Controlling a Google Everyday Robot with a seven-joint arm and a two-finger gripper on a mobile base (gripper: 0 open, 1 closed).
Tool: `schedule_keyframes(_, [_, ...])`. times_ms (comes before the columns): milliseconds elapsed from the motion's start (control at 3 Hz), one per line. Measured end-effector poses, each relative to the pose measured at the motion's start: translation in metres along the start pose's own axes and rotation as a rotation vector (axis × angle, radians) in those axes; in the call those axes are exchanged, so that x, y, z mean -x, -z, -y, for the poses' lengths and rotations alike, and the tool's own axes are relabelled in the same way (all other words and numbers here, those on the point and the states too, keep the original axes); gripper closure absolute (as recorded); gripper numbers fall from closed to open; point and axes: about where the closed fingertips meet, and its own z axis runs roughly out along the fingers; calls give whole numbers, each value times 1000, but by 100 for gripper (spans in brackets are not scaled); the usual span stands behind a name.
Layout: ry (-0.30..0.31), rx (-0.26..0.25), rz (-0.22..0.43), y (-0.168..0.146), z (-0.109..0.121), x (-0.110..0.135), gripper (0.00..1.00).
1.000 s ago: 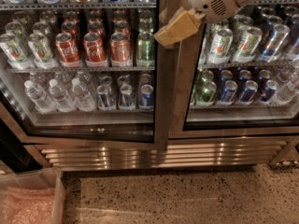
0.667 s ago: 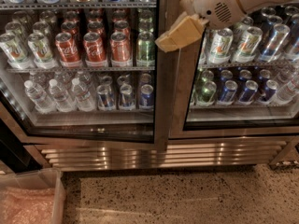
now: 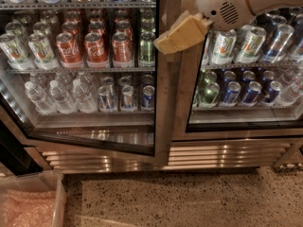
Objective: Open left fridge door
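The fridge [image 3: 189, 156] is a two-door steel drinks cooler with a louvred base grille. The left fridge door [image 3: 162, 103] has a glass pane in a steel frame, with red soda cans [image 3: 97, 46] and clear water bottles [image 3: 52, 96] behind it. The door stands slightly ajar: its bottom edge slants and its right side is swung out from the centre post. My gripper [image 3: 179, 36], tan-tipped on a white arm [image 3: 232, 4], comes in from the upper right and sits at the top of the door's right edge, against the centre post.
The right glass door [image 3: 246, 79] is closed, with green-white and blue cans behind it. A clear plastic bin [image 3: 28, 205] with pinkish contents stands on the speckled floor [image 3: 189, 197] at the lower left, in front of the door's hinge side.
The left door's right side has swung outward and its bottom edge now slants. My gripper has shifted slightly toward me along the door's right edge.
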Motion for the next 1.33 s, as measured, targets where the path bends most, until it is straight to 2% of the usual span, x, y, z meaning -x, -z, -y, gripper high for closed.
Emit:
schedule_keyframes(333, [0,0,0,0,0,0,24])
schedule_keyframes(667, [31,28,-2,-6,0,7,9])
schedule_keyframes(1000, [56,5,-59,7,14,12,8])
schedule_keyframes(1333, [53,-91,-122,38,21,14,6])
